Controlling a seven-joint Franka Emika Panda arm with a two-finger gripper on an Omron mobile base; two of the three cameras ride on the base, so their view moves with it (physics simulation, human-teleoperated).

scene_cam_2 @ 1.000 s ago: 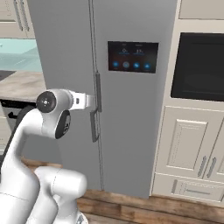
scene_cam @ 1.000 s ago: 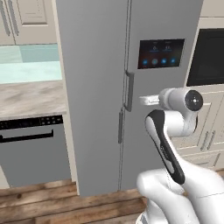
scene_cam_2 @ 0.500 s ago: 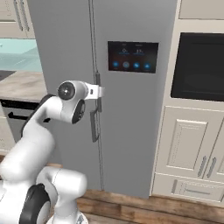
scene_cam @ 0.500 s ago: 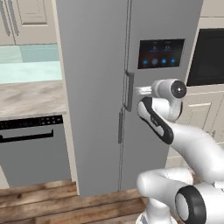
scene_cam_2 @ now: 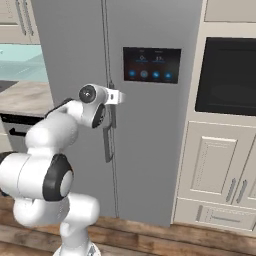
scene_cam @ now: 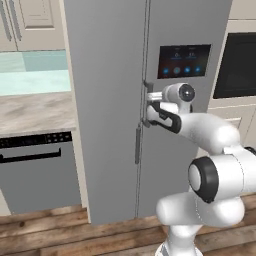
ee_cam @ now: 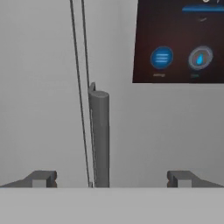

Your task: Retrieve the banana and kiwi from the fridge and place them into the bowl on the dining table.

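Arm is reaching farther forward than a second ago; the hand, then short of the doors, is now sitting right at the fridge's centre seam, and the elbow is rising higher. Gripper (ee_cam: 109,178) is standing wide, its two dark fingertips (ee_cam: 40,178) well apart and nothing between them but the bar handle (ee_cam: 100,135) of the right-hand door, which is rising just left of the midpoint; contact with it cannot be told. Beyond, the fridge (scene_cam: 105,75) is standing shut, both grey doors closed, the dark dispenser panel (scene_cam_2: 151,65) glowing with blue icons up and to the right of the hand. Further right, a black wall oven (scene_cam_2: 227,75) is sitting over cream cabinet doors (scene_cam_2: 215,160). Left of the fridge, a marble-look counter (scene_cam: 32,112) is running above a grey dishwasher (scene_cam: 37,170). Banana, kiwi and bowl cannot be placed from here.
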